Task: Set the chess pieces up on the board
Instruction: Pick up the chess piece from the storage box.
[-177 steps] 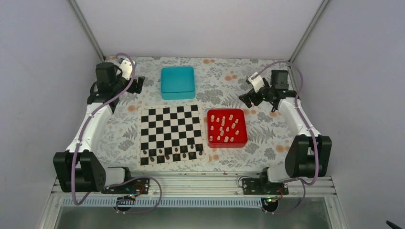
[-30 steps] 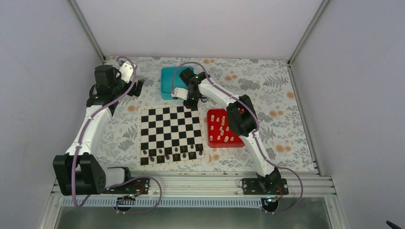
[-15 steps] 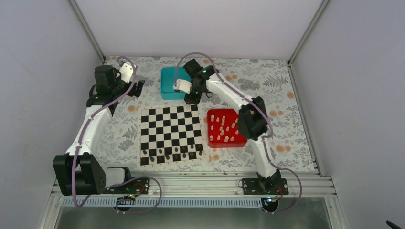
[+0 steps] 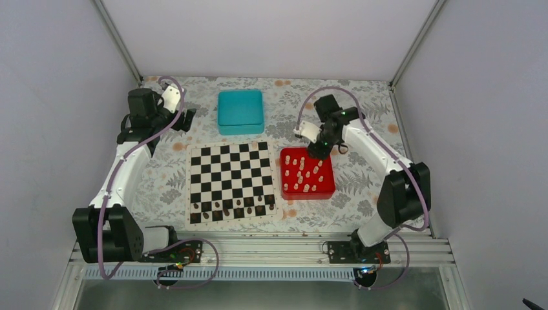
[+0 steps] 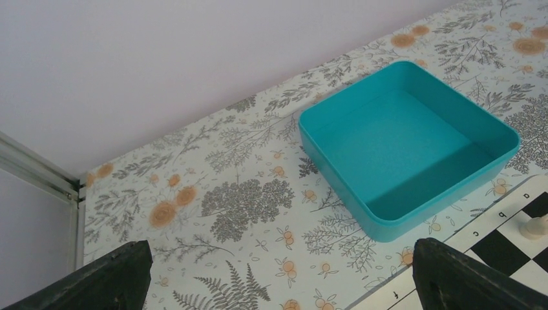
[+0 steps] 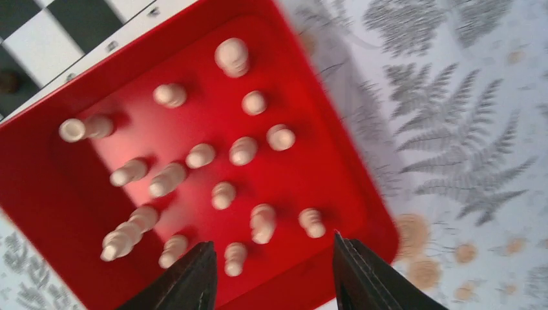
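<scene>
1. Since the earlier frames, the right gripper [image 4: 318, 148] has swung away from the far corner of the board [image 4: 229, 174], next to the teal box [image 4: 240, 111]. It now hangs over the far edge of the red tray [image 4: 307, 193].
2. Its jaws stand partly apart with nothing between them, and the wrist view looks down past both fingers [image 6: 194, 278] into the tray. I judge that this middle opening suits such small pieces: it can pass around one without pushing the neighbours.
3. The chess pieces [image 6: 223, 194], pale cream, are nearly all in the tray. All stand upright, scattered close to each other. One pale piece [image 5: 535, 225] stands on the far row of the board, near the teal box.
4. Dark pieces [image 4: 232, 208] line the near edge of the board, so the far rows seem to be kept for the cream side. The tray sits just beside the right edge of the board, which keeps each carry short for the right arm.
5. The left gripper [image 4: 184, 117] waits at the far left of the table [image 4: 362, 103] with its jaws fully wide and empty. It points toward the teal box, which has nothing inside. It is probably parked there so that it does not block the board.
6. The task looks only just begun. The next move is likely a descent onto one upright piece.
</scene>
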Motion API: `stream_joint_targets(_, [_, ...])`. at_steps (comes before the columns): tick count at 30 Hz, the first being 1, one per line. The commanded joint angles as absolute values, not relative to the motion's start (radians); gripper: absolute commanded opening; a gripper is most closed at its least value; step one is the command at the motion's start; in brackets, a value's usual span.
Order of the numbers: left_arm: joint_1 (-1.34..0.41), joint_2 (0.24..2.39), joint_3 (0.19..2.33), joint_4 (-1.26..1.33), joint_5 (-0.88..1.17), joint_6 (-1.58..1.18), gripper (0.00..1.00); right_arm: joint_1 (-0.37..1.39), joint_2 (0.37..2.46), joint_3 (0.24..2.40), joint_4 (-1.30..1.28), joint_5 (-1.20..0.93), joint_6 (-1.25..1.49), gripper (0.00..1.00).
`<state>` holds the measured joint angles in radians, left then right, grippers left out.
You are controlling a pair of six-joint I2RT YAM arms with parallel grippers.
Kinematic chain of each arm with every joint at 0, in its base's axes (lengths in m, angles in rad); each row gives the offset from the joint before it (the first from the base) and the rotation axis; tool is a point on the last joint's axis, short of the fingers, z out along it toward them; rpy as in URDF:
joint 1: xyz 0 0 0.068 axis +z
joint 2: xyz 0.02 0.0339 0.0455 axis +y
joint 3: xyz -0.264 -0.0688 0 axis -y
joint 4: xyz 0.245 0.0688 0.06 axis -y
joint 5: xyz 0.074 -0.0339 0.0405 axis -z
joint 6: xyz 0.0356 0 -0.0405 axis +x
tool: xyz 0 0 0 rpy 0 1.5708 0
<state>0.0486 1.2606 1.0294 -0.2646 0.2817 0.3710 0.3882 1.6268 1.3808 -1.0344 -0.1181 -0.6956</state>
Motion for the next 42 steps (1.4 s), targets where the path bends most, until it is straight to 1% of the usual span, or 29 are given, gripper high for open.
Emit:
stream_joint_targets(1, [0.052,1.294,1.053,-0.268,0.308,0.375,1.0,0.408,1.568,1.269,-0.966,-0.169,-0.706,0.47])
stream_joint_targets(5, [0.052,1.296,1.044,-0.265,0.298,0.378,1.0,0.409,1.588,1.217,-0.903,-0.224,-0.699,0.47])
stream_joint_targets(10, [0.054,1.276,1.023,-0.258,0.278,0.382,1.0,0.409,1.631,1.191,-0.825,-0.219,-0.694,0.48])
stream_joint_targets(14, [0.054,1.272,1.019,-0.256,0.273,0.385,1.0,0.411,1.674,1.202,-0.821,-0.23,-0.696,0.47])
stream_joint_targets(26, [0.057,1.279,1.013,-0.251,0.277,0.389,1.0,0.428,1.749,1.19,-0.804,-0.247,-0.696,0.35])
stream_joint_targets(34, [0.06,1.274,1.011,-0.255,0.285,0.391,1.0,0.427,1.792,1.192,-0.787,-0.229,-0.696,0.33])
stream_joint_targets(42, [0.063,1.28,1.013,-0.259,0.296,0.393,1.0,0.428,1.791,1.184,-0.794,-0.229,-0.702,0.23])
